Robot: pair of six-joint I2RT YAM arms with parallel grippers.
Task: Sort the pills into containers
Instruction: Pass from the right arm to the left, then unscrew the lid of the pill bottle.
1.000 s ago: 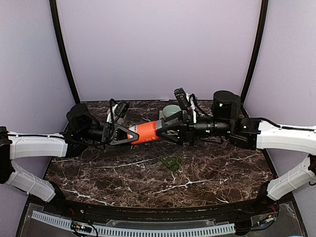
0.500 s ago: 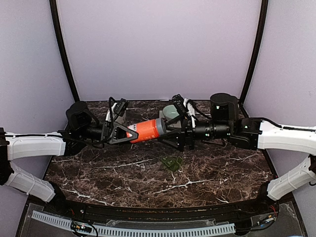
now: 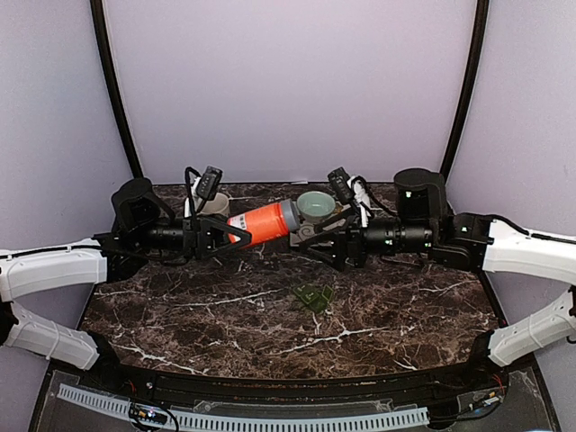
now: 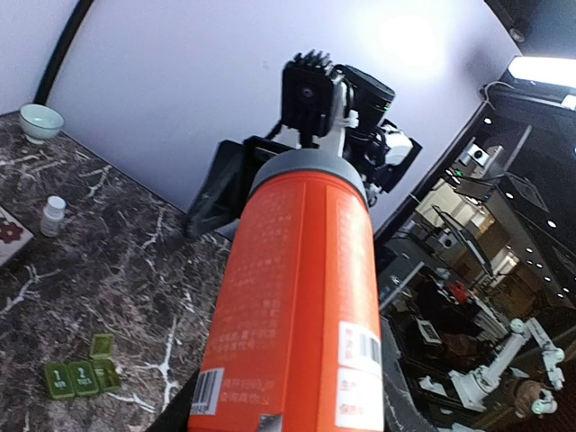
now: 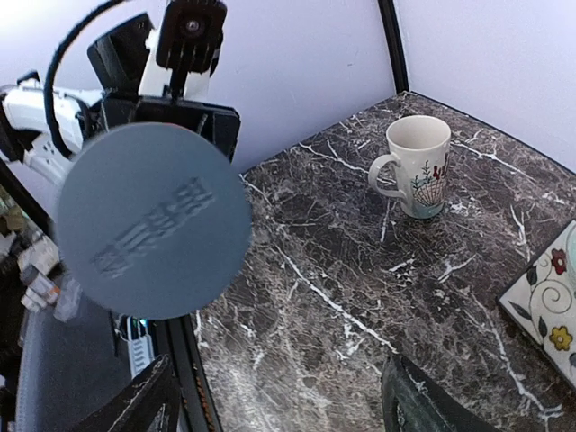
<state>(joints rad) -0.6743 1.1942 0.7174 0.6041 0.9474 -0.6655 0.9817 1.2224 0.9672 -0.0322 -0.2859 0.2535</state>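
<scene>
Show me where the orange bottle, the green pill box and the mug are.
orange bottle [image 3: 263, 222], top view, mid body
green pill box [image 4: 79, 378], left wrist view, numbered lid
mug [image 5: 419, 171], right wrist view, outer wall

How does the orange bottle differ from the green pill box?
The orange bottle is held off the table, nearly level, by the left gripper; the green pill box lies flat on the table. The bottle dwarfs the pill box. The bottle's grey cap is on, while the pill box seems to have one lid flipped open. Shared: the open right gripper touches neither.
</scene>
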